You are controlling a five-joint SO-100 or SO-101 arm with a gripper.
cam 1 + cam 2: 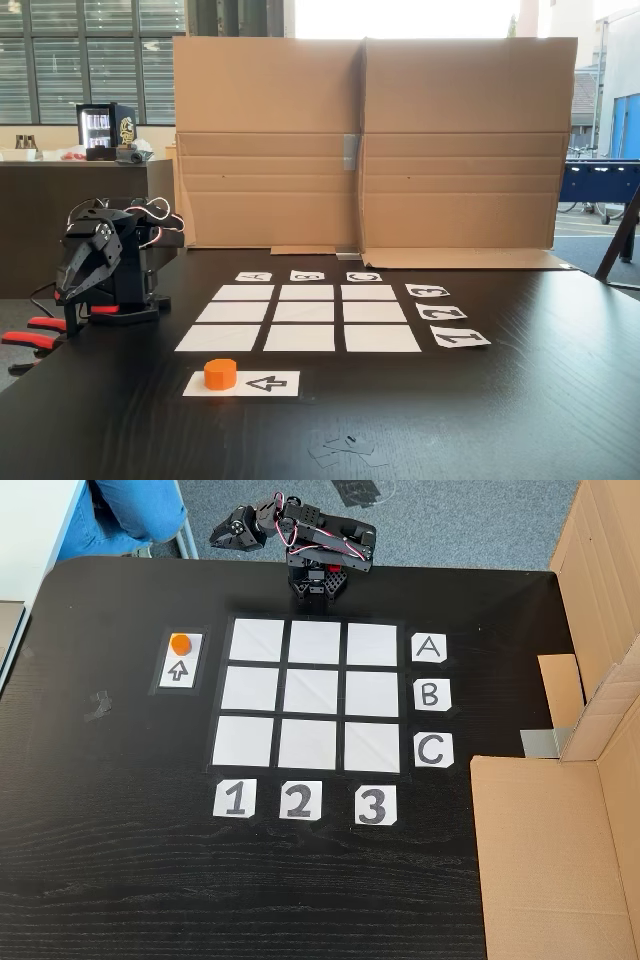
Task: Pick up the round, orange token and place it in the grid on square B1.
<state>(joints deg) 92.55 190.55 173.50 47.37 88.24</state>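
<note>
The token [221,373] sat nearest the lens in a fixed view, on the white arrow strip [262,383], at the end the arrow pointed to. The strip lay just beside the grid [314,694], along its column 1 edge. Square B1 [249,690] was bare. Beyond the grid's A row, the gripper [68,296] hung folded and empty; its jaw was fully shut.

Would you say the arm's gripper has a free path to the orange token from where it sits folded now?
Probably yes: the token sits uncovered on the arrow strip beside the grid, with bare table between it and the folded gripper. Actual reach cannot be judged.
</note>
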